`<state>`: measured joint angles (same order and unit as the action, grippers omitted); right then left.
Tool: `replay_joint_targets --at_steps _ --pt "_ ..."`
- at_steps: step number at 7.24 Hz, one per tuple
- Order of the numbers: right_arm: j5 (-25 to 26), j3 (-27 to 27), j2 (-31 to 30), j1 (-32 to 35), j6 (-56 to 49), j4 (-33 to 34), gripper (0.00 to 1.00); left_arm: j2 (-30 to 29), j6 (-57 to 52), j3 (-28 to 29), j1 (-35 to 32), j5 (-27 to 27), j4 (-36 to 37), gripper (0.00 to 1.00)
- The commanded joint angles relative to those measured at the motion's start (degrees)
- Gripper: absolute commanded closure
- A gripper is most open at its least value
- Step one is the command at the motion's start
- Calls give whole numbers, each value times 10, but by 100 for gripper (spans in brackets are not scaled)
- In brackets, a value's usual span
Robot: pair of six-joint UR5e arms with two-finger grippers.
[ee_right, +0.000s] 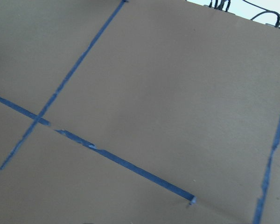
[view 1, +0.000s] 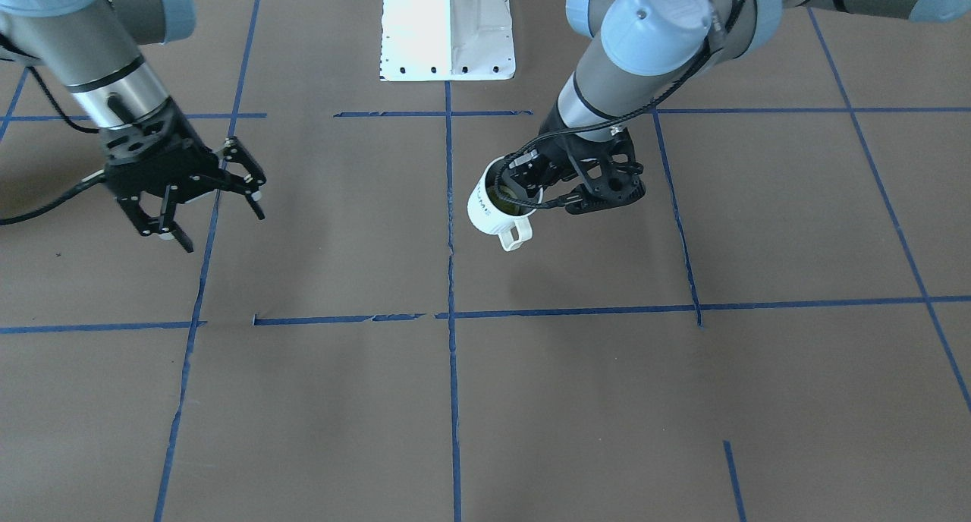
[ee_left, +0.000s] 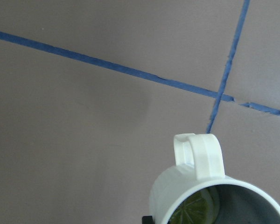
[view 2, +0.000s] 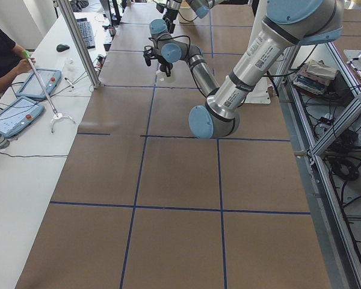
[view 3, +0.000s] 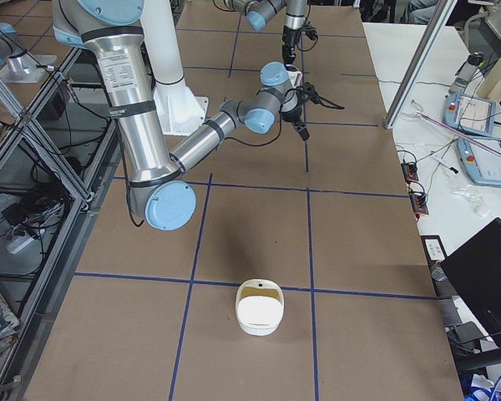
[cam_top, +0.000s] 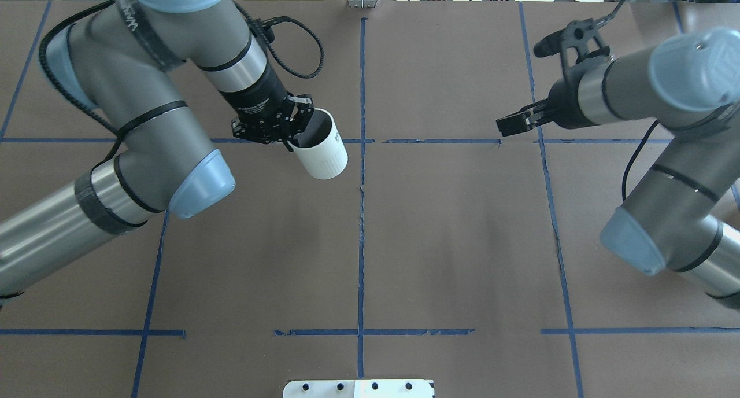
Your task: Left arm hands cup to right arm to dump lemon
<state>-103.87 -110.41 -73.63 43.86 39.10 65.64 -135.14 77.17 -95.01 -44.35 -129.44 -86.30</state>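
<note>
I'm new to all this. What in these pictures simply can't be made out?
- Lemon: left wrist view's bottom edge cuts it off; in the overhead view the wall of the cup hides it.
- Cup lettering: front-facing view, too small and curved away to read.
- Cup handle: overhead view, hidden behind the cup's body.
- Jaws of the right arm: absent from the right wrist view, which shows only table.

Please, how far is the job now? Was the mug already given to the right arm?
Done: the left arm's chunky black gripper holds the small off-white mug by its rim, tilted above the brown table, with the olive-yellow lemon slice inside. In hand: the hand-over, not yet made; the right arm's slim black gripper is open and far from the mug. Left: passing the mug and dumping the lemon.
</note>
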Motion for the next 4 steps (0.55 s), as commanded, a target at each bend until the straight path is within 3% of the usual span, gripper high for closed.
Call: replay_joint_targets --at_steps 1,2,4 --pt "141 0 3 -91 21 -73 0 -52 18 52 3 0 1 100" --pt "192 -2 -4 -111 21 -118 0 -63 19 60 3 0 1 100" --pt "228 3 -11 -146 21 -192 0 -116 45 118 4 -2 -6 100"
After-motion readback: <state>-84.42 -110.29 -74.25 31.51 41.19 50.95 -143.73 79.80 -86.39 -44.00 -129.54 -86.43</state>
